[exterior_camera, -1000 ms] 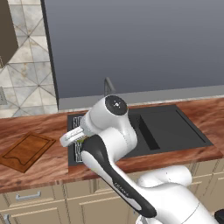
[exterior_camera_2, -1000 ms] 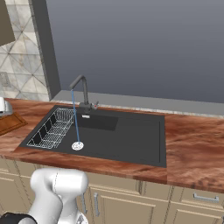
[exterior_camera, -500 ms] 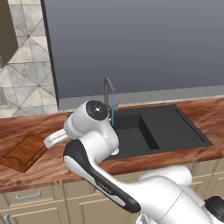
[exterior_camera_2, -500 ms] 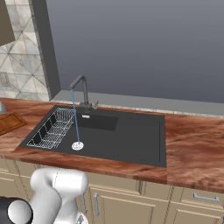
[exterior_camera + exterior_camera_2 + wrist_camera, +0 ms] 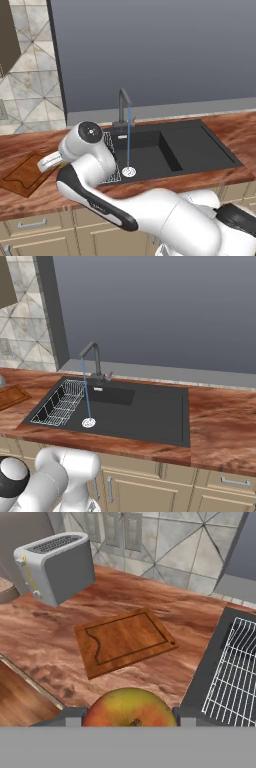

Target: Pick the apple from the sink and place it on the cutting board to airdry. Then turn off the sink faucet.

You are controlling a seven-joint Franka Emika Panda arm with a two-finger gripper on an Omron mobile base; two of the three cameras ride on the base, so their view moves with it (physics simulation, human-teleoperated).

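My gripper (image 5: 129, 718) is shut on the apple (image 5: 129, 708), an orange-yellow fruit that sits between the grey fingertips (image 5: 67, 716) at the bottom of the hand view. The reddish-brown cutting board (image 5: 125, 641) lies on the counter ahead of the hand. From the left base view, the hand (image 5: 48, 161) hangs over the right edge of the cutting board (image 5: 22, 174), left of the black sink (image 5: 192, 145). The sink faucet (image 5: 122, 107) stands behind the bowl, and a thin blue stream (image 5: 128, 142) runs from it onto the white drain strainer (image 5: 129, 172).
A silver toaster (image 5: 57, 564) stands on the counter beyond the board, against the tiled wall. The white wire rack (image 5: 235, 667) lies in the sink's left part, also seen as the rack (image 5: 60, 403). Bare wood countertop (image 5: 220, 421) stretches right of the sink.
The arm has swung left, carrying the apple from above the sink's left part to the right edge of the cutting board. Water keeps running.
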